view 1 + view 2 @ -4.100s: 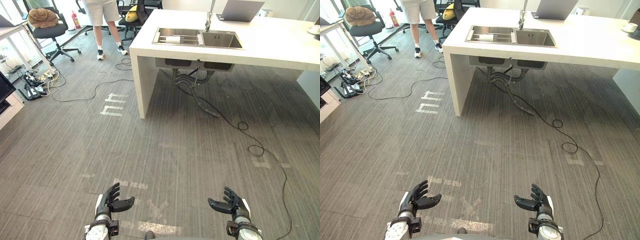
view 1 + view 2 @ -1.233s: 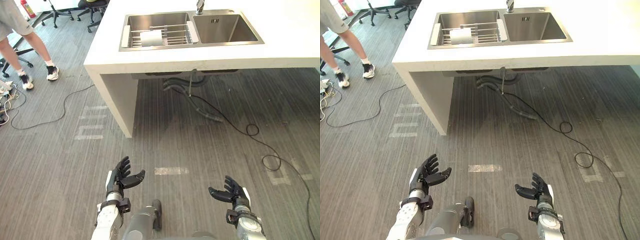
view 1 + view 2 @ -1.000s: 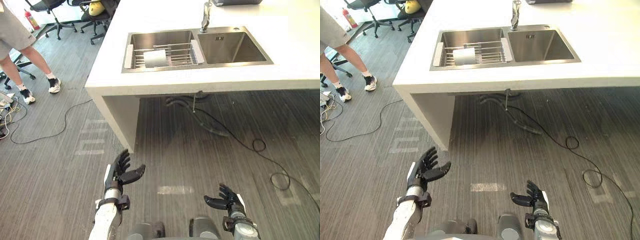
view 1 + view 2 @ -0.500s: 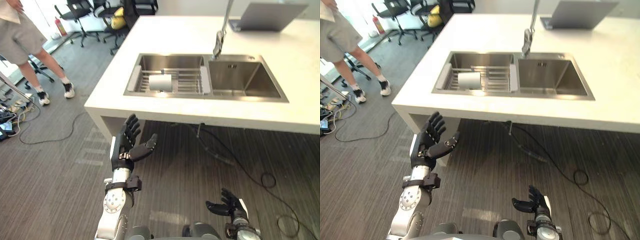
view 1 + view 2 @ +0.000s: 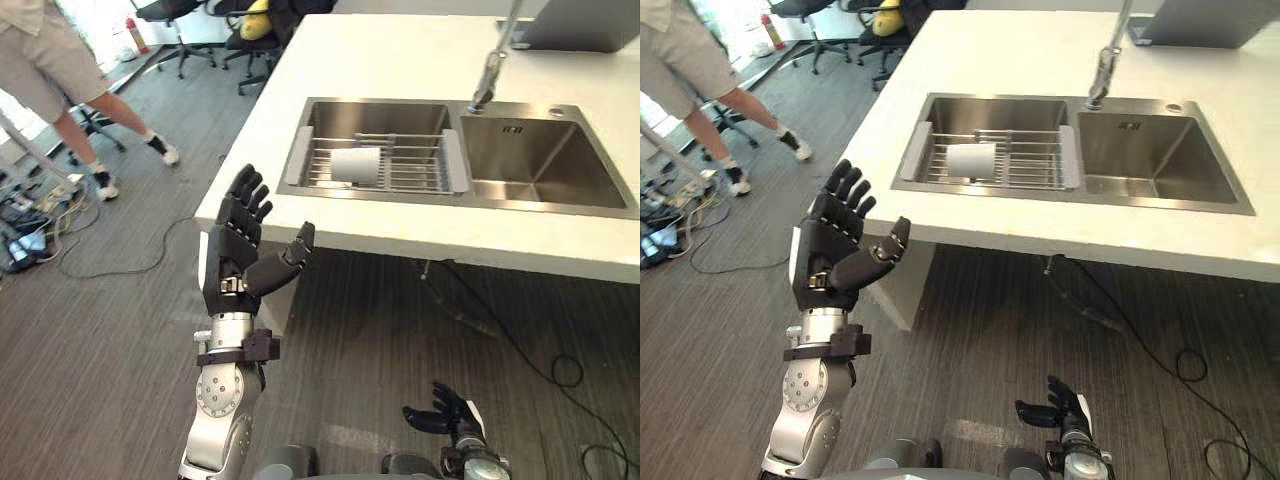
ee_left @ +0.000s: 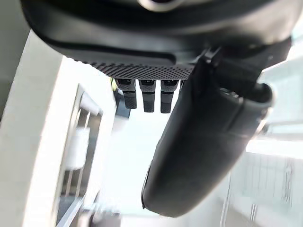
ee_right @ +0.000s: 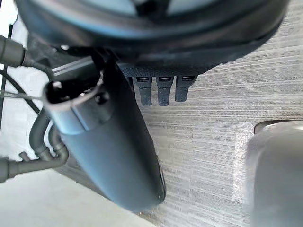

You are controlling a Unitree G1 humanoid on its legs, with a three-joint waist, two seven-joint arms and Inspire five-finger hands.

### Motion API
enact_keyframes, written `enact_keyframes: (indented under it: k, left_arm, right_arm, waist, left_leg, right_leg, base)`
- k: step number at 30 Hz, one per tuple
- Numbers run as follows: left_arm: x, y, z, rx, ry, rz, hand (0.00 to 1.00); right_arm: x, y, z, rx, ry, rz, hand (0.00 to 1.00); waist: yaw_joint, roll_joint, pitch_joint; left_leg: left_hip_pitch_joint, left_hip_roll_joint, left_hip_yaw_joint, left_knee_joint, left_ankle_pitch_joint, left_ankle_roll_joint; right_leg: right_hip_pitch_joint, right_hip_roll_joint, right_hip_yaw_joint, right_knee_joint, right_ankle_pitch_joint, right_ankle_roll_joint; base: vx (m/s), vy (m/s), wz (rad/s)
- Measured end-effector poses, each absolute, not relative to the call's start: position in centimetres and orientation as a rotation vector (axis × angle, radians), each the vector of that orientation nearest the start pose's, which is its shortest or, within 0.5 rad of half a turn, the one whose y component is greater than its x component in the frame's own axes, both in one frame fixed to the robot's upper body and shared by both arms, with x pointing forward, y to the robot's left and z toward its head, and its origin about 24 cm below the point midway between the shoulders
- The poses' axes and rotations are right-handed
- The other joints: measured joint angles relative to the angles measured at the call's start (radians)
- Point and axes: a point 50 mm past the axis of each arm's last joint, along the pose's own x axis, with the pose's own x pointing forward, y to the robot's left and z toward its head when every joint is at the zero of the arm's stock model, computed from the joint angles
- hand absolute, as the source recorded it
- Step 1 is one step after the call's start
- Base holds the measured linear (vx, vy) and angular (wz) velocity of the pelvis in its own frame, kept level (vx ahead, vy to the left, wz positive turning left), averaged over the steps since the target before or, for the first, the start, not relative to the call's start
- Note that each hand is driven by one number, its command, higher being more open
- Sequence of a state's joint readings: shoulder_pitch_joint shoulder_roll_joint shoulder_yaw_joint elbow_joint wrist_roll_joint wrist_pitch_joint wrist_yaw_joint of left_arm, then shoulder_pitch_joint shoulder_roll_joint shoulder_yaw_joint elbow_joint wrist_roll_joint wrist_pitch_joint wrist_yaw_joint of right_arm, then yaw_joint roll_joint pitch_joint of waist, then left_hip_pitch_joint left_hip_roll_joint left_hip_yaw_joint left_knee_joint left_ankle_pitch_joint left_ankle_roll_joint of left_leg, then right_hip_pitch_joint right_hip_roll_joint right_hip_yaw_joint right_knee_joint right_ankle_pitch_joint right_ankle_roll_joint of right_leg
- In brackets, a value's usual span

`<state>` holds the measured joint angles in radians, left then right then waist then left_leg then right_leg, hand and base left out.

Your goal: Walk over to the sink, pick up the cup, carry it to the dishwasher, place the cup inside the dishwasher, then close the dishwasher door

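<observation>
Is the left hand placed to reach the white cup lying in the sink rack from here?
Probably yes. The left hand is raised and open by the near edge of the white counter; the white cup lies on its side on the wire rack, uncovered, with nothing between them.

Office with a kitchen corner: a white bench [image 5: 400, 55] carries a double steel sink [image 5: 545, 170], a tap [image 5: 488, 78] and a laptop [image 5: 580, 30], and stands on a grey carpeted floor [image 5: 90, 340]. Beyond it are wheeled office chairs [image 5: 170, 12], a red fire extinguisher [image 5: 131, 38] and tangled cables [image 5: 30, 240], with a person [image 5: 55, 70] in shorts and trainers standing by.
</observation>
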<state>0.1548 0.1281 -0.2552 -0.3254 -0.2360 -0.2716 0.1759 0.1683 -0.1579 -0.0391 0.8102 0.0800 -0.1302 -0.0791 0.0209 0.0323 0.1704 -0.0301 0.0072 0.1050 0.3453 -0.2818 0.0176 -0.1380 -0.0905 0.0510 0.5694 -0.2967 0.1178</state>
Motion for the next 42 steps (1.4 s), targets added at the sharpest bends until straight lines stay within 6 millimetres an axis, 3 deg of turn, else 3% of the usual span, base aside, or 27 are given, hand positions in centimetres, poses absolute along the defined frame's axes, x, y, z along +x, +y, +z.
enact_keyframes:
  k: [2, 4, 6, 9, 10, 11, 12, 14, 16, 19, 20, 21, 23, 26, 27, 28, 29, 31, 36, 42]
  left_arm:
    - [21.1, 12.3, 9.4, -0.204, -0.345, -0.1, 0.9]
    - [21.0, 12.0, 8.9, -0.197, -0.315, -0.124, 0.9]
    - [21.1, 12.0, 9.0, -0.197, -0.317, -0.12, 0.9]
    - [21.2, 12.5, 8.8, -0.195, -0.312, -0.092, 0.9]
    - [21.3, 12.7, 8.6, -0.19, -0.303, -0.082, 0.9]
    - [21.4, 12.7, 8.2, -0.191, -0.29, -0.076, 0.9]
    - [21.5, 12.4, 7.7, -0.208, -0.266, -0.071, 0.9]
    - [21.6, 12.1, 7.9, -0.216, -0.272, -0.078, 0.9]
    - [22.0, 11.8, 8.3, -0.213, -0.289, -0.1, 0.9]
    - [22.0, 11.8, 8.3, -0.213, -0.286, -0.098, 0.9]
    - [22.0, 11.8, 8.3, -0.213, -0.288, -0.096, 0.9]
    - [22.0, 11.9, 8.3, -0.211, -0.289, -0.095, 0.9]
    - [22.0, 11.9, 8.6, -0.212, -0.299, -0.096, 0.9]
    - [22.0, 12.0, 8.7, -0.209, -0.304, -0.092, 0.9]
    - [22.1, 12.1, 8.8, -0.205, -0.31, -0.087, 0.9]
    - [22.2, 12.0, 8.9, -0.197, -0.317, -0.088, 0.9]
    - [22.4, 12.2, 9.0, -0.167, -0.326, -0.084, 0.9]
    - [22.5, 12.3, 9.3, -0.14, -0.342, -0.089, 0.9]
    - [22.6, 12.5, 9.5, -0.064, -0.357, -0.107, 0.9]
    - [22.5, 12.4, 9.2, 0.08, -0.348, -0.182, 0.9]
  right_arm:
    - [11.4, -22.0, -13.4, -0.092, 0.853, -0.231, 0.9]
    - [11.3, -22.0, -13.5, -0.094, 0.856, -0.223, 0.9]
    - [11.8, -21.9, -13.3, -0.098, 0.843, -0.213, 0.9]
    - [12.5, -22.1, -13.0, -0.107, 0.821, -0.201, 0.9]
    - [12.3, -22.2, -13.0, -0.112, 0.824, -0.198, 0.9]
    - [11.7, -22.8, -13.0, -0.132, 0.831, -0.205, 0.9]
    - [11.8, -23.5, -12.9, -0.154, 0.834, -0.214, 0.9]
    - [12.2, -23.8, -12.6, -0.162, 0.818, -0.217, 0.9]
    - [12.0, -23.8, -12.6, -0.157, 0.819, -0.221, 0.9]
    - [10.3, -23.3, -13.3, -0.134, 0.863, -0.228, 0.9]
    - [10.0, -23.1, -13.4, -0.125, 0.874, -0.232, 0.9]
    - [9.8, -23.1, -13.5, -0.112, 0.877, -0.245, 0.9]
    - [10.0, -23.2, -13.4, -0.099, 0.868, -0.26, 0.9]
    - [10.4, -23.4, -13.3, -0.087, 0.858, -0.279, 0.9]
    - [10.6, -23.5, -13.3, -0.087, 0.855, -0.284, 0.9]
    - [10.6, -23.6, -13.2, -0.091, 0.855, -0.284, 0.9]
    - [10.7, -23.2, -13.4, -0.082, 0.862, -0.278, 0.9]
    - [10.6, -23.1, -13.5, -0.076, 0.863, -0.276, 0.9]
    - [10.2, -22.7, -13.6, -0.061, 0.872, -0.264, 0.9]
    - [10.1, -22.7, -13.6, -0.055, 0.873, -0.25, 0.9]
  waist:
    - [-0.017, -0.011, -0.006]
    - [-0.035, -0.013, -0.016]
    - [-0.04, -0.019, -0.028]
    - [-0.039, 0.001, -0.017]
    - [-0.041, -0.011, -0.023]
    - [-0.051, -0.003, -0.02]
    - [-0.051, 0.032, -0.033]
    - [-0.052, 0.039, -0.038]
    - [-0.068, 0.04, -0.037]
    - [-0.061, 0.03, -0.023]
    - [-0.055, 0.033, -0.022]
    - [-0.053, 0.035, -0.023]
    - [-0.044, 0.034, -0.023]
    - [-0.033, 0.034, -0.022]
    - [-0.033, 0.038, -0.023]
    - [-0.032, 0.053, -0.028]
    - [-0.021, 0.034, -0.019]
    - [-0.024, 0.021, -0.021]
    - [-0.025, 0.017, -0.026]
    - [-0.036, 0.014, -0.059]
  left_leg:
    - [0.053, -0.012, 0.014, -0.017, -0.016, 0.011]
    - [0.094, -0.002, 0.02, -0.032, -0.021, 0.009]
    - [0.119, 0.02, 0.02, -0.062, -0.025, 0.005]
    - [0.15, 0.066, -0.015, -0.067, -0.032, -0.009]
    - [0.158, 0.06, -0.013, -0.049, -0.043, -0.026]
    - [0.181, 0.064, -0.025, -0.012, -0.071, -0.06]
    - [0.179, 0.088, -0.039, 0.015, -0.073, -0.057]
    - [0.182, 0.09, -0.047, 0.011, -0.037, -0.05]
    - [0.173, 0.096, -0.087, 0.052, 0.008, -0.067]
    - [0.056, 0.133, -0.127, 0.402, 0.114, -0.1]
    - [0.018, 0.147, -0.12, 0.493, 0.089, -0.106]
    - [-0.032, 0.155, -0.112, 0.542, 0.055, -0.089]
    - [-0.094, 0.152, -0.09, 0.493, 0.021, -0.063]
    - [-0.134, 0.11, -0.092, 0.28, 0.02, -0.063]
    - [-0.131, 0.074, -0.137, 0.108, 0.051, -0.069]
    - [-0.122, 0.067, -0.157, 0.032, 0.12, -0.066]
    - [-0.095, 0.052, -0.132, 0.019, 0.134, -0.053]
    - [-0.099, 0.031, -0.113, 0.009, 0.126, -0.037]
    - [-0.06, -0.008, -0.077, -0.057, 0.132, -0.015]
    - [-0.038, -0.003, -0.065, -0.111, 0.139, -0.017]
  right_leg:
    - [-0.052, -0.031, -0.037, 0.164, 0.013, 0.019]
    - [-0.098, -0.049, -0.078, 0.28, 0.037, -0.009]
    - [-0.164, -0.045, -0.133, 0.278, -0.035, -0.075]
    - [-0.259, 0.007, -0.17, 0.162, -0.034, -0.088]
    - [-0.25, 0.012, -0.181, 0.03, 0.047, -0.1]
    - [-0.222, 0.009, -0.193, -0.029, 0.18, -0.139]
    - [-0.207, 0.033, -0.199, -0.026, 0.169, -0.153]
    - [-0.201, 0.038, -0.2, -0.025, 0.149, -0.16]
    - [-0.158, 0.04, -0.224, -0.052, 0.119, -0.161]
    - [-0.001, 0.06, -0.259, -0.164, 0.117, -0.172]
    - [0.047, 0.069, -0.266, -0.197, 0.12, -0.176]
    - [0.088, 0.076, -0.273, -0.238, 0.121, -0.183]
    - [0.126, 0.079, -0.265, -0.292, 0.123, -0.201]
    - [0.154, 0.074, -0.235, -0.328, 0.134, -0.19]
    - [0.152, 0.071, -0.215, -0.323, 0.138, -0.156]
    - [0.148, 0.077, -0.207, -0.313, 0.132, -0.136]
    - [0.147, 0.068, -0.161, -0.295, 0.123, -0.121]
    - [0.134, 0.051, -0.124, -0.297, 0.115, -0.103]
    - [0.136, 0.011, -0.081, -0.314, 0.105, -0.08]
    - [0.134, 0.017, -0.069, -0.343, 0.107, -0.076]
  base:
    - [0.21, 0.044, -0.2]
    - [0.28, 0.029, -0.12]
    - [0.29, -0.046, -0.04]
    - [0.29, -0.121, -0.12]
    - [0.36, -0.15, 0.03]
    - [0.45, -0.174, 0.01]
    - [0.38, -0.136, -0.07]
    - [0.32, -0.143, -0.05]
    - [0.26, -0.155, 0.32]
    - [0.2, -0.146, 0.33]
    - [0.15, -0.083, 0.2]
    - [0.12, -0.04, 0.08]
    - [0.13, 0.012, -0.08]
    - [0.14, 0.1, -0.27]
    - [0.19, 0.182, -0.35]
    - [0.22, 0.215, -0.53]
    - [0.15, 0.137, -0.36]
    - [0.15, 0.161, -0.25]
    - [0.12, 0.096, -0.14]
    - [0.07, -0.024, -0.08]
